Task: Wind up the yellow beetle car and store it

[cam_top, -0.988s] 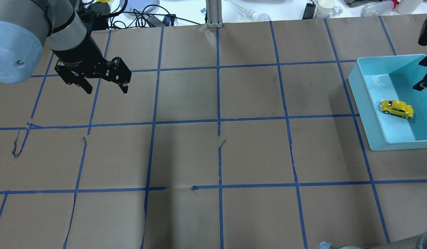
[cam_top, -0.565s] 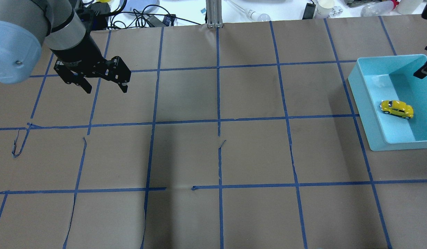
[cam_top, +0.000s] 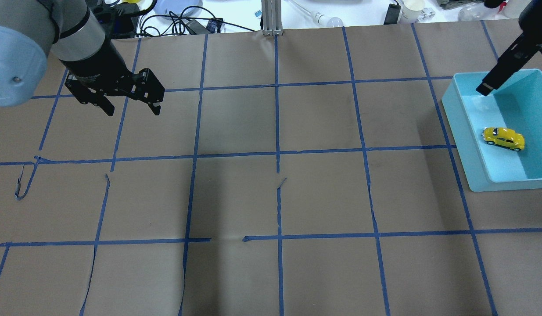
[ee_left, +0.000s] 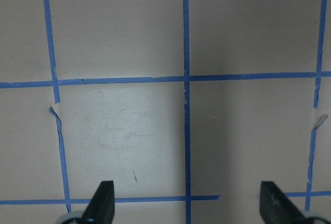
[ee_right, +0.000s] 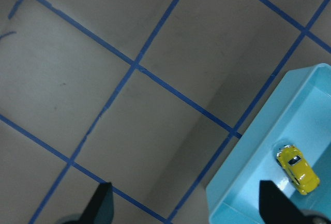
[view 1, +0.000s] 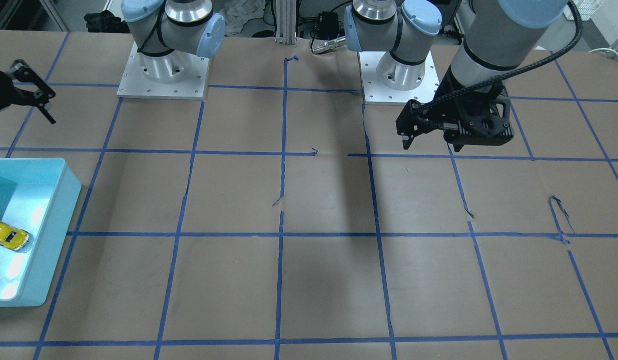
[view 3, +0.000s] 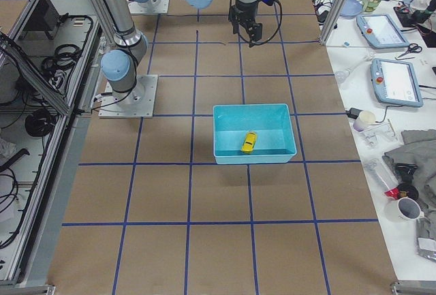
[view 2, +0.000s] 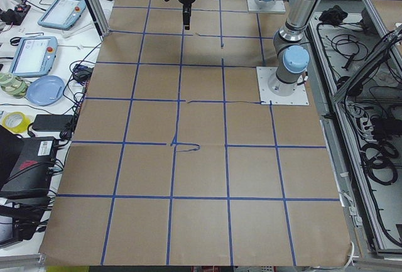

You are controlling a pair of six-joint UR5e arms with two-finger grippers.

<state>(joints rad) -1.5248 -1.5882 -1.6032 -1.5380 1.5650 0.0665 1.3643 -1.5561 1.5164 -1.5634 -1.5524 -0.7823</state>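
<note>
**A:** Where is the car lying?

**B:** The car [cam_top: 504, 138] is lying on its wheels inside a pale blue bin [cam_top: 468, 140] at the right edge of the overhead frame. It is resting on the bin's floor, near the left wall but not touching it. Nothing is gripping it.

**A:** What are the grippers doing?

**B:** The left gripper [cam_top: 131, 110] is hanging over the table [cam_top: 275, 197] in the upper left of the overhead frame, well apart from the bin. Its fingers are spread and holding nothing. The right gripper [ee_right: 186, 203] is hovering above the bin's far corner, at the upper right of the overhead frame. Its wrist view is showing two fingertips wide apart, with the car small in the lower right, between neither of them.

**A:** Which step is in hand?

**B:** Judging by the car sitting loose in the bin, storing is looking finished and the task is closing out. Whether the car is wound up is not showing.

**A:** And the next move?

**B:** Probably only clearing away. The right arm is needing a path clear of the bin's rim, so that the bin and the car are not getting knocked.
</note>
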